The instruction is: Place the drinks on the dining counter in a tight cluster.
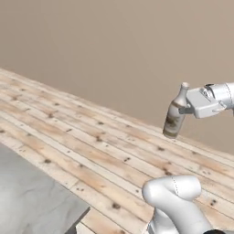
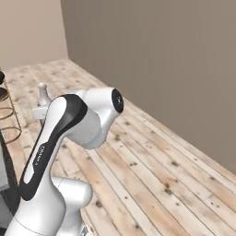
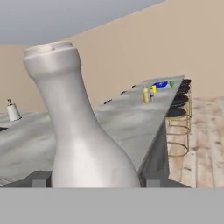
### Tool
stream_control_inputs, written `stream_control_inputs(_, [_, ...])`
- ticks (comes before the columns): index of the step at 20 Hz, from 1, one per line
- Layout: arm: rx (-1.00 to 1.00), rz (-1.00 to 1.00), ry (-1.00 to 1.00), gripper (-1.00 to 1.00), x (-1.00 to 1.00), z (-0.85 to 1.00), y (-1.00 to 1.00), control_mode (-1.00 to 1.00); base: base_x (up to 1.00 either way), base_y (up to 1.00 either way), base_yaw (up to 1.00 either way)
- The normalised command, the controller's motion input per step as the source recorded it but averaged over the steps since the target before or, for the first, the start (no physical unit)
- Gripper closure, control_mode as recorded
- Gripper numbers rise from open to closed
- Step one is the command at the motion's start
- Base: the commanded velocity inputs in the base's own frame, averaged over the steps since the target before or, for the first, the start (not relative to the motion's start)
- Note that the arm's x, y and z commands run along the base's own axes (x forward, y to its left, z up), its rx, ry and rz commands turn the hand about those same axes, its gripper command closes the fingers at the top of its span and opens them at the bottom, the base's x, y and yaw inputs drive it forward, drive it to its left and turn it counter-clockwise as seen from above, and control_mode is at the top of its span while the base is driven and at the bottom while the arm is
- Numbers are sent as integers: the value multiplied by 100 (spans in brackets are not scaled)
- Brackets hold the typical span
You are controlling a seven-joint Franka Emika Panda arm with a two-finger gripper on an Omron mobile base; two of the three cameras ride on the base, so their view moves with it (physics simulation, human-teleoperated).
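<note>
- Lying at the far left of the left base view, the grey marbled tabletop (image 1: pixel 32 201) sits well left of and below the brown-and-white bottle (image 1: pixel 175 114).
- Hanging in mid-air over the wooden floor (image 1: pixel 91 146), the bottle is pinched at its upper body by the tool (image 1: pixel 186 109).
- Judging by looks, it is rigid, smooth, likely slippery and breakable; the shoulder below the neck gives the surest hold.
- Its label is blurred; no writing is readable.
</note>
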Motion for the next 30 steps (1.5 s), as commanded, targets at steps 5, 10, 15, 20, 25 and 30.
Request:
stream_control_inputs(5, [0,0,0,100,0,0,0,100,98,-1,88])
stream_control_inputs(10, [0,0,0,100,0,0,0,100,98,-4,87])
stream_control_inputs(15, [0,0,0,100,0,0,0,100,100,-45,77])
stream_control_inputs(20, [0,0,0,100,0,0,0,100,91,-68,72])
stream_control_inputs(25, [0,0,0,100,0,0,0,100,30,-98,60])
stream_control_inputs(30, [0,0,0,100,0,0,0,100,37,-100,49])
